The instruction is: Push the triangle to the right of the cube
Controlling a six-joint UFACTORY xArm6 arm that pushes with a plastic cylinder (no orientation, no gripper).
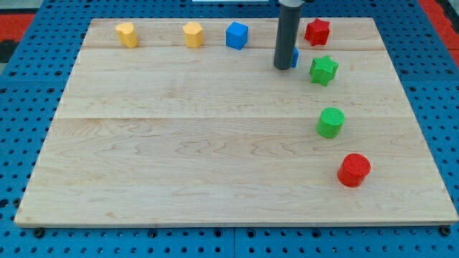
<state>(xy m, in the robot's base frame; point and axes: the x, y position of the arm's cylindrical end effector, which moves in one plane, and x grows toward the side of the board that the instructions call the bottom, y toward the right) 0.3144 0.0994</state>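
A blue cube (237,35) sits near the view's top, left of centre-right. My tip (282,67) stands right of the cube. A blue block (295,57), most likely the triangle, is mostly hidden behind the rod, with only its right edge showing. The tip touches or nearly touches its left side.
Two yellow blocks (126,34) (192,34) sit at the top left. A red star (317,31) is at the top right, a green star (323,70) below it, then a green cylinder (330,122) and a red cylinder (353,170). The wooden board (179,143) lies on a blue pegboard.
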